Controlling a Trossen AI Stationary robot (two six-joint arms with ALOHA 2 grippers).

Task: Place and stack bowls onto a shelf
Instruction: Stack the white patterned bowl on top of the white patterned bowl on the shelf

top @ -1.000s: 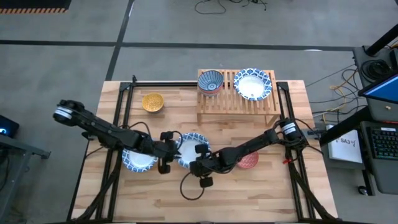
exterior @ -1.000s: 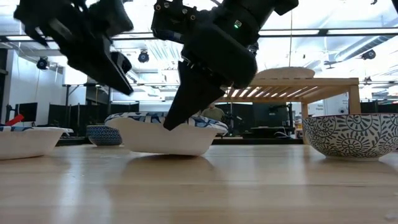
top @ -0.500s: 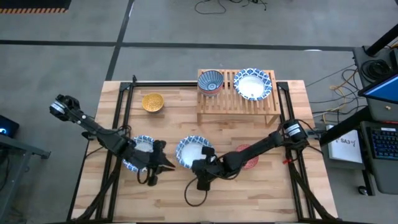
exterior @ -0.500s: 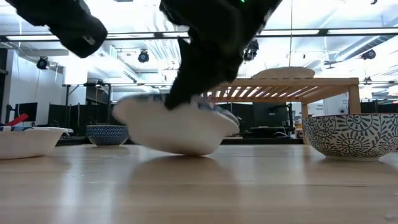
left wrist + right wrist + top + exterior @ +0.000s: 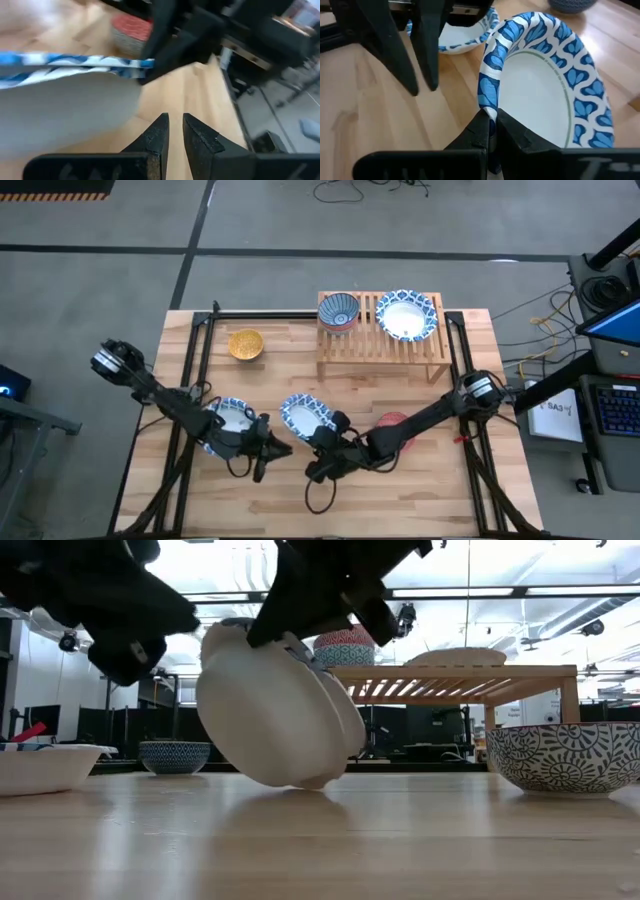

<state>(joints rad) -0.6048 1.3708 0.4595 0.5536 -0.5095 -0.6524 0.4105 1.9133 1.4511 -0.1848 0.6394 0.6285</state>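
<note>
Bowl (image 5: 305, 415), a larger blue-and-white patterned one with a white inside, stood tipped steeply on edge near the middle front of the table (image 5: 420, 490), its lower side touching the wood and its open face turned up and sideways, as the low view showed (image 5: 275, 715). The right gripper (image 5: 325, 442) sat just beside it on the near side, its fingers (image 5: 482, 127) pinched together on the patterned rim (image 5: 490, 85), so the bowl rose from the fingertips and leaned away from them. The left gripper (image 5: 270, 448) hung close on the bowl's other side, its fingers (image 5: 160, 135) nearly together and holding nothing, with the bowl's pale underside just ahead of them. Behind that gripper a second blue-and-white bowl (image 5: 228, 423) rested flat on the table. A red bowl (image 5: 395, 427) lay partly under the right arm. Farther back stood a yellow bowl (image 5: 245, 344). The shelf (image 5: 380, 345) at the rear carried a dark blue patterned bowl (image 5: 338, 310) and a third large blue-and-white bowl (image 5: 406, 314), side by side and apart.
</note>
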